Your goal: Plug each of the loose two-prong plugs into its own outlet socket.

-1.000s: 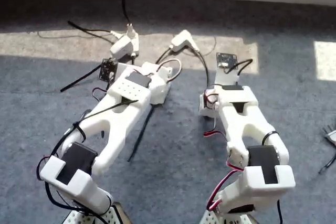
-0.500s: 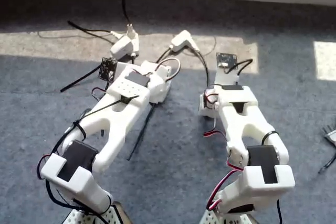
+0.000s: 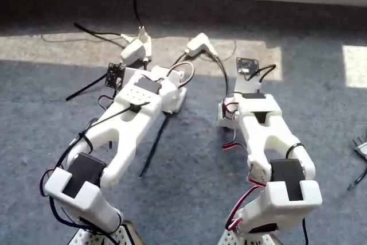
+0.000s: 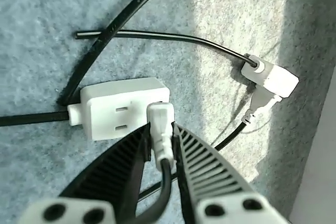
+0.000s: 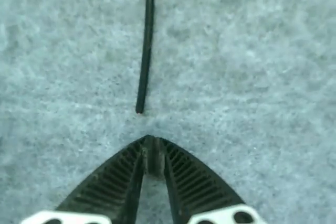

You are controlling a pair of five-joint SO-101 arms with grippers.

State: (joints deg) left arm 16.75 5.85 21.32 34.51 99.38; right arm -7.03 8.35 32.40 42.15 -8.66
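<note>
In the left wrist view my left gripper is shut on a white two-prong plug. The plug's front end meets the edge of the white outlet block, beside a pair of open slots; its prongs are hidden. A second white plug on a black cord is already plugged into another white outlet block beyond. The high view has the outlet block just past the left arm and the second plug, in the other block, to its right. My right gripper is shut on nothing, low over the carpet.
Black cords cross the grey carpet around the outlet block. A cut cord end lies just ahead of the right gripper. The right arm stands apart from the plugs. Another cable lies at the far right edge.
The left arm's wrist has shifted slightly leftward near the outlet block. The right arm has kept still.
</note>
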